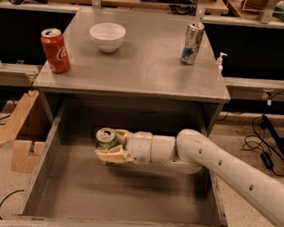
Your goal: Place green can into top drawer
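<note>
The green can (106,138) stands upright with its silver top showing, held inside the open top drawer (124,194) near its back left. My gripper (109,146) is shut on the green can, its pale fingers (111,156) wrapped around the can's lower body. The white arm reaches in from the right over the drawer. I cannot tell whether the can's base touches the drawer bottom.
On the grey table top (141,65) stand a red cola can (55,50) at the left edge, a white bowl (107,36) at the back and a slim silver-blue can (192,43) at the right. A wooden piece (18,123) leans left of the drawer.
</note>
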### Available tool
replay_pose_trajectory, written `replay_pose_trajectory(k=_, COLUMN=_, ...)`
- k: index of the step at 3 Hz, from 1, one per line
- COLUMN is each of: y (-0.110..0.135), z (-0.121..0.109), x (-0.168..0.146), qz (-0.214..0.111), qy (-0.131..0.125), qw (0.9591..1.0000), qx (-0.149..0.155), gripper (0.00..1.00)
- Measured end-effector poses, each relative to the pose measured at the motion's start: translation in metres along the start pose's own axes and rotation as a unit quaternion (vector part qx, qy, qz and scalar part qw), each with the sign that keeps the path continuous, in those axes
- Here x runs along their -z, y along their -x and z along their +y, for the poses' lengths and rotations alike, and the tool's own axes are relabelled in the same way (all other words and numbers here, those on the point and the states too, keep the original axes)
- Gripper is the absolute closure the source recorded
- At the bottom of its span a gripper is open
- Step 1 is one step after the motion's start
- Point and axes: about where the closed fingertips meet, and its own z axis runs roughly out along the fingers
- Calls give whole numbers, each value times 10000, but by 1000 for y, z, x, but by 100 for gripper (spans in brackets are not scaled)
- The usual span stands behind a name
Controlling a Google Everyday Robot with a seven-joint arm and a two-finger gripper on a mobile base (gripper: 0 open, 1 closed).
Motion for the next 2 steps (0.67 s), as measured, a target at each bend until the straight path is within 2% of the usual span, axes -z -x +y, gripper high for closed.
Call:
replay_pose_trajectory(k=1, y=-20, z=4, x=-4, qz=-142, qy=-97, qw=9999, qx=17, gripper=100)
replay_pose_trajectory(k=2, y=-22, z=6, x=-6, qz=-165, qy=-90, qw=9998, qx=11, gripper=79)
